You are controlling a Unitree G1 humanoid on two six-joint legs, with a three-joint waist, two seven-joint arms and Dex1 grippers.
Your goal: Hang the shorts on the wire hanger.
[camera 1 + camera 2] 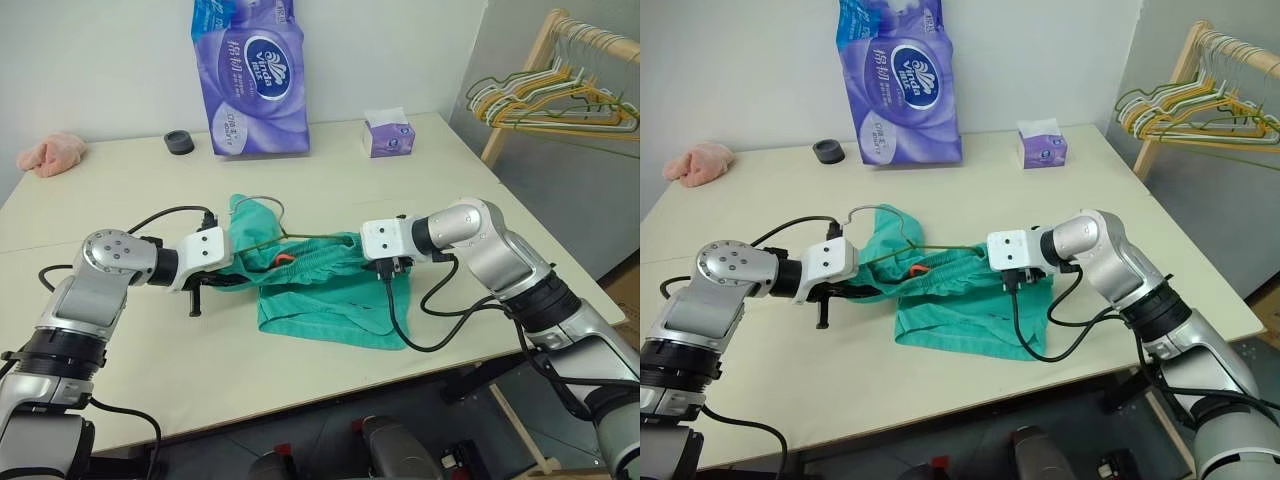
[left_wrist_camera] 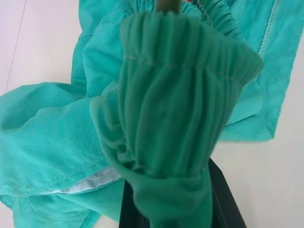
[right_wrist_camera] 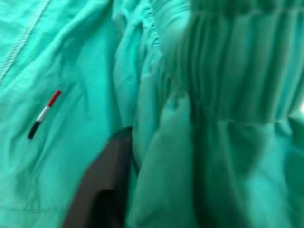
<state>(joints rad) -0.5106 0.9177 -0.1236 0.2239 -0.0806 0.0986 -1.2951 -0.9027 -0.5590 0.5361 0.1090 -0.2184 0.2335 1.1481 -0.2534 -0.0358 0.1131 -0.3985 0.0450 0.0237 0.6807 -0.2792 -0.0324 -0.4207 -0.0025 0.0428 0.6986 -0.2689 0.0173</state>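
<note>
While the teal-green thin fabric shorts (image 1: 330,290) lie crumpled near the middle of the pale counter (image 1: 130,370), toward its near edge, both arms reach into them from either side. The left pincer (image 2: 166,209) is clamped tight on a bunched fold of the gathered elastic waistband, and in the left wrist view the cloth wraps over its black fingers (image 2: 225,204) and hides most of them. The right pincer (image 1: 372,268) is buried in the waistband at the opposite end; in the right wrist view one dark finger (image 3: 102,185) shows against the fabric with cloth draped over the rest, so whether it is gripping or merely pressed into the cloth cannot be told. A small red, white and black tag (image 3: 43,114) is sewn on the fabric near that finger.

The thin olive-green wire hanger (image 1: 940,244) lies with the shorts, its straight wire crossing just above the waistband between the two pincers and its curved hook (image 1: 875,209) rising past the far side of the cloth.

Along the far edge of the counter stand a tall purple pack of tissue paper (image 1: 250,75), a small purple tissue box (image 1: 388,133) and a black round cap (image 1: 180,142). A pink cloth lump (image 1: 50,153) sits at the far left corner. Beyond the right edge, a wooden rack (image 1: 520,90) carries bunched yellow, green and white hangers (image 1: 550,105).
</note>
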